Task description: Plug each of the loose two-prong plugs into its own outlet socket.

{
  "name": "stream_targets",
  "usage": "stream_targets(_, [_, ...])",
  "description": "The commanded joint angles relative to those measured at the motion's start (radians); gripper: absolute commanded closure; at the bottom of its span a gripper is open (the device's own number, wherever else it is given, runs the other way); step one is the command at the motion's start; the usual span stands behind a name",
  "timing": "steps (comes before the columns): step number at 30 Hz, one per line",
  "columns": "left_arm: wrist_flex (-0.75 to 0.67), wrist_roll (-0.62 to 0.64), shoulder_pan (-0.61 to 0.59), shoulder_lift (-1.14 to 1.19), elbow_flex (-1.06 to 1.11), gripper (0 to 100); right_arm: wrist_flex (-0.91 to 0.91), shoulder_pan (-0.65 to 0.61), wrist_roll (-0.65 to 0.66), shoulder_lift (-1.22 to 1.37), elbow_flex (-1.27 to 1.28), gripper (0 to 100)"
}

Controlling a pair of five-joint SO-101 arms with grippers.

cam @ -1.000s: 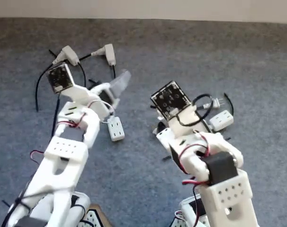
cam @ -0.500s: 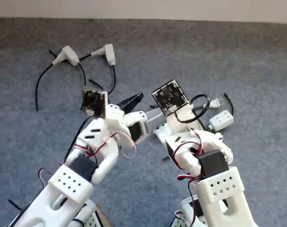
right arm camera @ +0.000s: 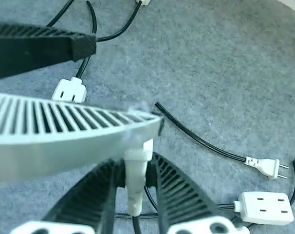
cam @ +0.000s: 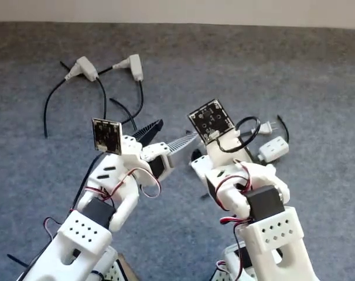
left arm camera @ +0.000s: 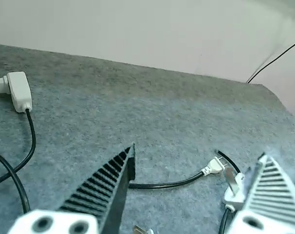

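Two arms stand over a grey carpet (cam: 318, 70). On it I count two plugs, two outlets, and two further white cord ends whose kind I cannot tell.

The held plug (right arm camera: 136, 187) sits upright between the black fingers of the right gripper (right arm camera: 135, 163), which are clamped on its body. Its cord drops out below them. The left gripper (cam: 176, 130) has its jaws wide apart with nothing between them. Its white finger (right arm camera: 74, 131) crosses just over the held plug, and I cannot tell whether the two touch. Its black finger (right arm camera: 40, 46) is well apart from that plug.

The loose plug (cam: 265, 126) lies toward the carpet's right edge with its prongs pointing right, outside both sets of jaws. In the left wrist view its black cord shows on the carpet between the left gripper's spread fingers. The right outlet (cam: 273, 148) lies just beside the loose plug on its near side, and the two are not joined. The near outlet (right arm camera: 69, 90) lies with its two slots showing. It is near the left gripper's black finger and not within the jaws.

One cord end (cam: 84, 68) and a second cord end (cam: 133, 65) lie near each other toward the carpet's far left corner, with black cords trailing from them. A pale wall (cam: 177, 10) runs along the far edge.
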Motion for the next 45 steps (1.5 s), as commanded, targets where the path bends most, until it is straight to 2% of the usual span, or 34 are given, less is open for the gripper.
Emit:
stream_targets(1, [-0.052,-0.006,-0.007,-0.015,0.010,63,0.053,0.004,-0.008,-0.022,-0.116,99.2])
stream_targets(16, [-0.055,-0.005,-0.005,-0.013,0.033,63,0.093,0.004,-0.008,-0.024,-0.188,99.2])
stream_targets(23, [-0.052,-0.005,-0.004,-0.013,0.035,63,0.157,0.004,-0.008,-0.018,-0.326,99.2])
stream_targets(30, [-0.057,-0.005,0.061,-0.013,0.056,63,0.165,0.004,-0.009,-0.022,-0.357,99.2])
stream_targets(39, [-0.055,-0.006,0.065,-0.012,0.065,63,0.208,0.004,-0.009,-0.022,-0.392,99.2])
stream_targets(45, [-0.094,-0.006,0.061,0.163,0.019,63,0.260,0.004,-0.009,-0.022,-0.473,99.2])
